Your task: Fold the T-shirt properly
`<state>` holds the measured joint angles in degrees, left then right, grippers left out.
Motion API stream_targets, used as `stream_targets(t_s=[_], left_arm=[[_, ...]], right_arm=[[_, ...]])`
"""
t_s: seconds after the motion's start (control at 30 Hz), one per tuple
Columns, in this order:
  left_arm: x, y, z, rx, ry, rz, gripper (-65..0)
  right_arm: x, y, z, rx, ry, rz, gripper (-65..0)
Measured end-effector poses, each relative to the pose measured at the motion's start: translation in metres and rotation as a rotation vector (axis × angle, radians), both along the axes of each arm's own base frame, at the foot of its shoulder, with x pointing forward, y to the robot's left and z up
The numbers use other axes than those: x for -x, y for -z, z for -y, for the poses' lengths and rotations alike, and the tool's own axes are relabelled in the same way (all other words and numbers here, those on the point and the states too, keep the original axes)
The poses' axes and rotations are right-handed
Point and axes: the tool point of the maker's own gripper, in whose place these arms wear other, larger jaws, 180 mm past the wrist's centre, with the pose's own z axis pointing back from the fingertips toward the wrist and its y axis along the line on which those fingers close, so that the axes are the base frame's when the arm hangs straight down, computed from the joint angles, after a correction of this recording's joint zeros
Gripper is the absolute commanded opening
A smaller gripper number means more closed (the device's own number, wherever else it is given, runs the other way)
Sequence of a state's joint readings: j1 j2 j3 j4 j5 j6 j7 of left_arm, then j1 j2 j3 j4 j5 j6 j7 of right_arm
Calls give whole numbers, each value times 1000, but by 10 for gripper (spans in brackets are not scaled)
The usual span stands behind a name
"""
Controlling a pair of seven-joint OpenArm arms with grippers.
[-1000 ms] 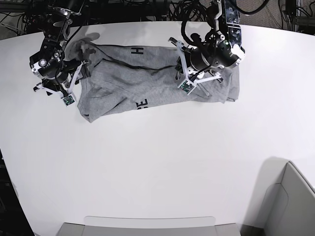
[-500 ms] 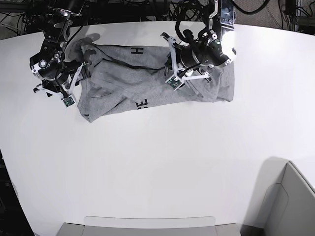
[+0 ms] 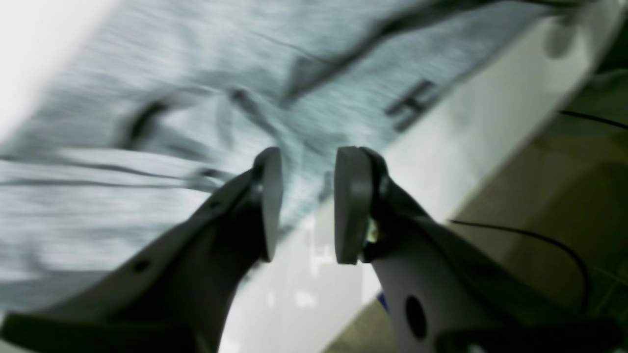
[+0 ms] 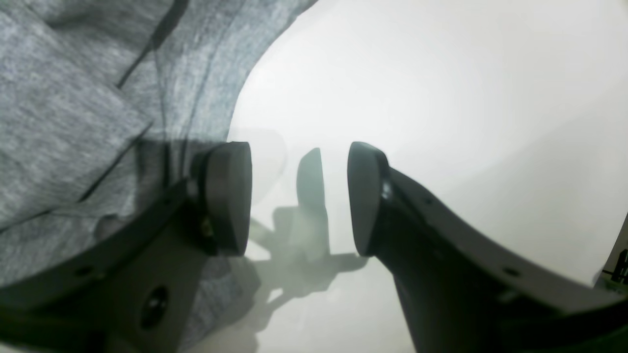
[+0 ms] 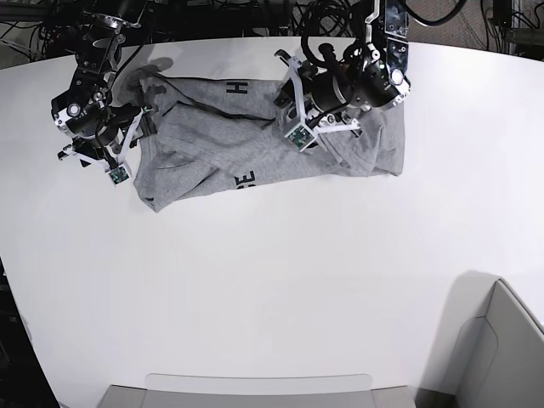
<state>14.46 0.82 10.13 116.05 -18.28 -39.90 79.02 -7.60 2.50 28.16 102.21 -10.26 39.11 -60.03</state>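
While the white table (image 5: 280, 280) fills nearly all of the base view, we find the T-shirt (image 5: 212, 144) folded into a crumpled band along the upper part of that frame, its long axis running left to right, black letters showing near the top edge and again near the lower edge. Our two arms sit at its opposite ends. At the upper right, the left gripper (image 5: 296, 100) hovers over the right-hand portion of the cloth; its wrist view, blurred, shows the jaws parted by a narrow gap with nothing between them, the grey fabric spread beyond the tips toward the upper left of that frame and the table edge beyond to the right. At the upper left of the base view, the right gripper (image 5: 115, 161) sits at the shirt's left end; its wrist view shows the jaws standing wide and empty over bare table, with the cloth lying to the left, one finger (image 4: 228, 196) overlapping the hem as seen from that camera, though we cannot tell whether it touches. We judge the shirt partly folded, its right end just laid over toward the middle. Neither gripper holds fabric, the left having just let go of the fold it laid, with more folding still to do.
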Motion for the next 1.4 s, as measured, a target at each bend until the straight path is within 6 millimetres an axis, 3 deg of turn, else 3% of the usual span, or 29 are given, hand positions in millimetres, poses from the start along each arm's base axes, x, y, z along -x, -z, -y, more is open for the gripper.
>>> stream_targets(t_s=[0.1,0.3,0.43,0.53,0.67,0.77,0.9,1.2,1.4], left_arm=[[-11,-4,-13,34,-75,26,-516],[-36,-8,-86,39,-343,78,-517],[-57,-22,-127,44,-478,140,-517],[-70,-28,-152,43,-558,174,-517],[-78,-35,-169,33,-610,201,-517],[-85,-25,-165,67,-610,174,-517],[-76,0,-147,50,-520,82,-517],[-62,6,-112,58,-416,49,-518],[-58,-2,-38,133,-199,52,-518]], right_arm=[[0,0,0,0,0,0,-340],[0,0,0,1,0,-1,-340],[0,0,0,0,0,0,-340],[0,0,0,0,0,0,-340],[-4,2,-17,-6,-58,-4,-340],[-3,3,-21,-14,-65,-8,-340],[-3,3,-18,-3,-63,-10,-340],[-2,4,-19,-8,-61,-10,-340],[-3,3,-19,-9,-61,-9,-340]])
